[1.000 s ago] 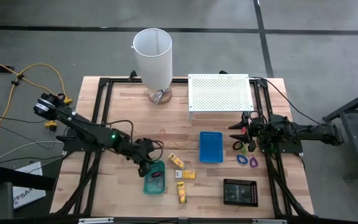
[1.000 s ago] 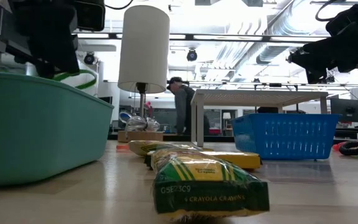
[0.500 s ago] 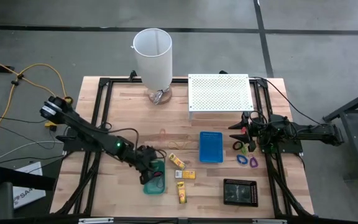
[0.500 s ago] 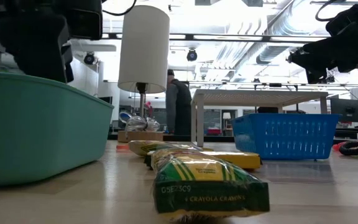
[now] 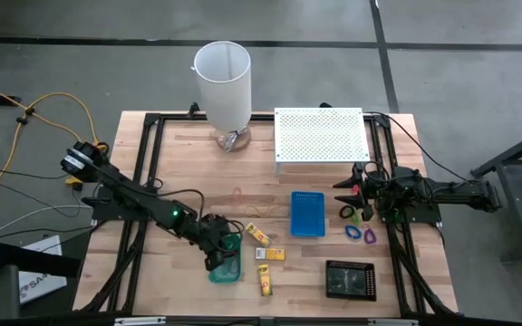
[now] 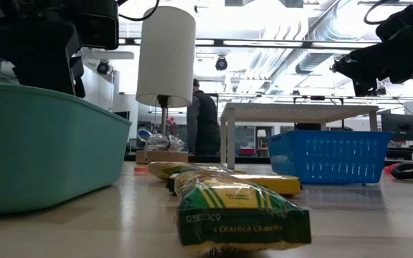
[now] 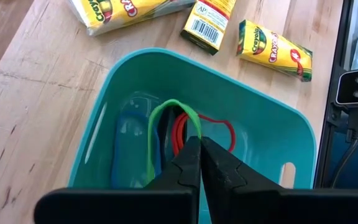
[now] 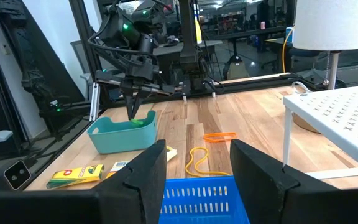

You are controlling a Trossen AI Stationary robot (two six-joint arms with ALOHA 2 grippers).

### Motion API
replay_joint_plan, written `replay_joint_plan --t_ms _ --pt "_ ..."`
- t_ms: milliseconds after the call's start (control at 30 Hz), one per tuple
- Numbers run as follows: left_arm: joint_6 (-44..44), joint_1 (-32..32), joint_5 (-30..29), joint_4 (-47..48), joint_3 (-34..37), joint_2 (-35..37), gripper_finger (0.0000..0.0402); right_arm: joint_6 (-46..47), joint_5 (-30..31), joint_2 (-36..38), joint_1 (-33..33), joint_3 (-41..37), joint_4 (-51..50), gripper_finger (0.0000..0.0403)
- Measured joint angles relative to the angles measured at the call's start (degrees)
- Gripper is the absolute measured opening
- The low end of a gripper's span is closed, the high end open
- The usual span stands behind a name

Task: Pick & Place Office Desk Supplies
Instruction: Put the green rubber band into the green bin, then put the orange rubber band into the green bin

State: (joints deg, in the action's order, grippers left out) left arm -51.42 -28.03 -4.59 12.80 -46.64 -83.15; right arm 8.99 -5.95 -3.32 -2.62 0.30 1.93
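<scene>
My left gripper (image 7: 197,142) is shut on a green rubber band (image 7: 157,127) inside the teal tray (image 5: 227,268), near the table's front. In the tray also lie a red rubber band (image 7: 219,130) and a blue item (image 7: 126,149). In the low view the tray wall (image 6: 41,150) hides the fingertips. Three yellow crayon packets (image 5: 257,234) (image 5: 271,254) (image 5: 264,279) lie flat on the table right of the tray. My right gripper (image 5: 344,187) waits open at the table's right, beside several small clips (image 5: 361,233). My left gripper pinches the green rubber band at one end of its loop (image 7: 190,123) between its two fingertips. The fingers slant down from above, from the table's left. The rest of the loop curves away below them into the tray, slack.
A blue tray (image 5: 307,214) and a black tray (image 5: 349,279) sit right of the packets. A white perforated shelf (image 5: 320,134) and a tall white cylinder (image 5: 222,81) stand at the back. Orange and yellow rubber bands (image 8: 211,137) (image 8: 197,163) lie mid-table. A person (image 6: 205,122) stands beyond the table.
My left gripper, still shut on the green rubber band, has moved toward the table's right and near edge and gone down into the teal tray. The band, which hung above the tray's rim, is now below it.
</scene>
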Motion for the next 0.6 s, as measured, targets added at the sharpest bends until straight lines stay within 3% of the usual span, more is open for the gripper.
replay_joint_plan --t_ms 600 --pt "0.4 0.0 0.0 0.0 0.0 0.0 0.0057 0.0 0.0 0.0 0.0 0.0 0.0 0.0166"
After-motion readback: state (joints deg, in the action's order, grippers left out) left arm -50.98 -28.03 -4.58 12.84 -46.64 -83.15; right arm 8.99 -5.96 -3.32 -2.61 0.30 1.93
